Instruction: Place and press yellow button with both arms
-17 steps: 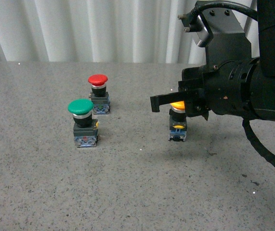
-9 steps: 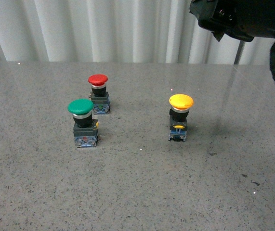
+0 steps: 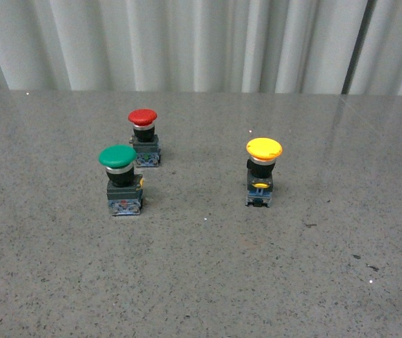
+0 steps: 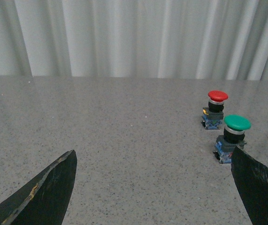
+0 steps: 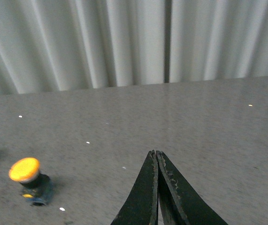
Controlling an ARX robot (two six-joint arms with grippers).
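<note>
The yellow button (image 3: 264, 169) stands upright on the grey table, right of centre in the front view, with nothing touching it. It also shows in the right wrist view (image 5: 29, 180), well off to the side of my right gripper (image 5: 156, 153), which is shut and empty above bare table. My left gripper (image 4: 155, 161) is open and empty, its two dark fingers (image 4: 44, 192) spread wide over bare table. The yellow button is out of the left wrist view. Neither arm shows in the front view.
A green-capped switch (image 3: 122, 178) and a smaller red-capped switch (image 3: 144, 136) stand close together left of centre; both show in the left wrist view, green (image 4: 232, 137) and red (image 4: 215, 109). A pleated white curtain (image 3: 186, 42) backs the table.
The right arm, which hovered over the yellow button one second ago, has lifted up and away and left the front view. The button's cap now stands uncovered.
</note>
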